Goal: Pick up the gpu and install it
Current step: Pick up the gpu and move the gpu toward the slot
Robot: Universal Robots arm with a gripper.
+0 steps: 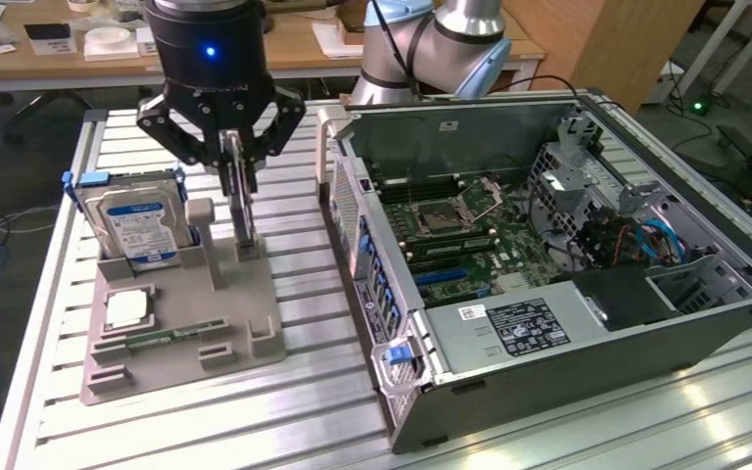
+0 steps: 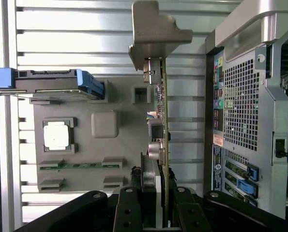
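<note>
Fingers (image 2: pixel 128 210): gripper (image 1: pixel 235 157) clenched on the gpu (image 1: pixel 240 211), one finger per face
Table (image 1: pixel 611 421): slatted aluminium
Computer case (image 1: pixel 586 377): open, motherboard exposed, at the exterior view's right
Holder (image 1: pixel 187 362): gray, beside the case, gpu standing on edge in it
Hard drive (image 1: pixel 141 220): blue-labelled, upright, near the gpu
CPU (image 1: pixel 129 308): flat in its recess
Memory stick (image 1: pixel 161 338): green, on edge, just beside the CPU

A tray (image 1: pixel 180 348) beside the case (image 1: pixel 572 362) bears the gpu (image 1: pixel 242 220).
</note>
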